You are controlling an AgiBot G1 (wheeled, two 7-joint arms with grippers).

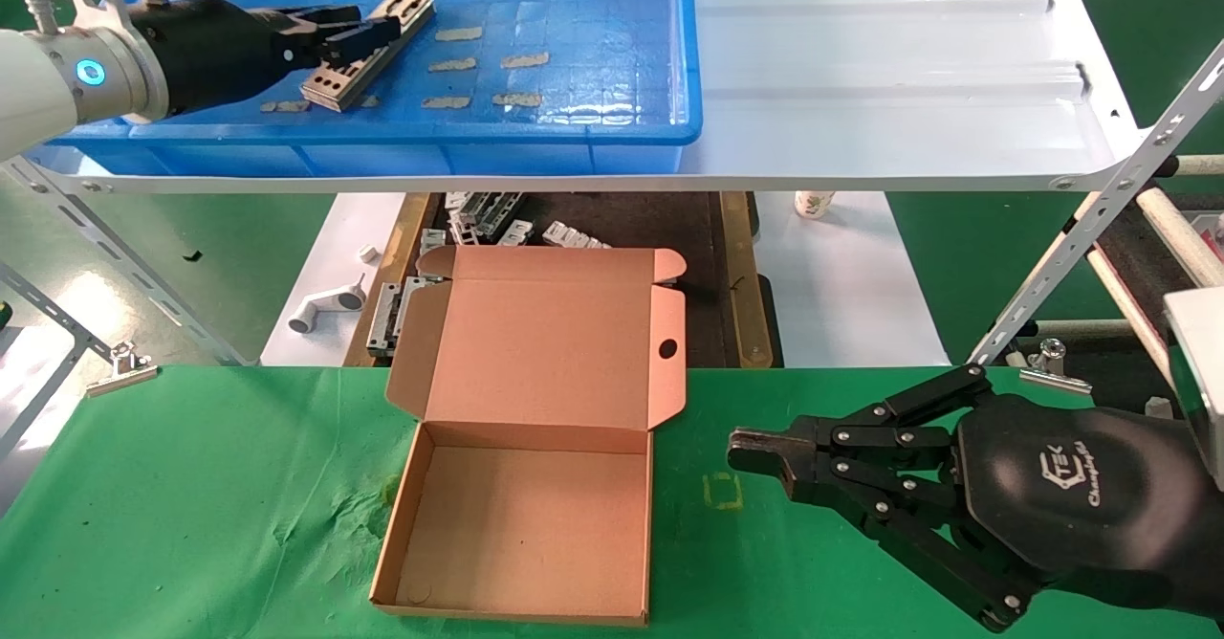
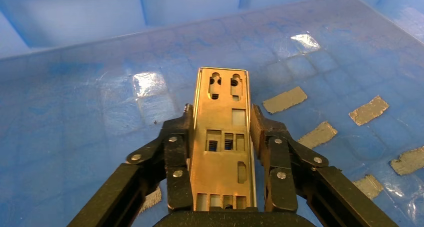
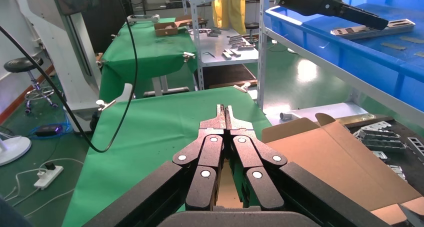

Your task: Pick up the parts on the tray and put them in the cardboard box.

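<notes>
Step in hand: grasp. My left claw (image 2: 222, 137) straddles the punched metal plate (image 2: 223, 142) lying on the blue tray (image 1: 574, 127), fingers (image 2: 178, 154) apart, flanking its long edges (contact not confirmed). Next move: close, lift clear of the rim, carry to the open cardboard box (image 1: 521, 524) on the green desk (image 1: 191, 505). My right claw (image 1: 755, 454), fingers together, is parked beside the box.

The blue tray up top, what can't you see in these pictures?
- Head view: the far end of the big blue plastic tray is cut off by the frame's top edge.
- Head view: the left tool hides the middle of the thin silver metal plate.
- Left wrist view: whether the fingers press that plate.
</notes>
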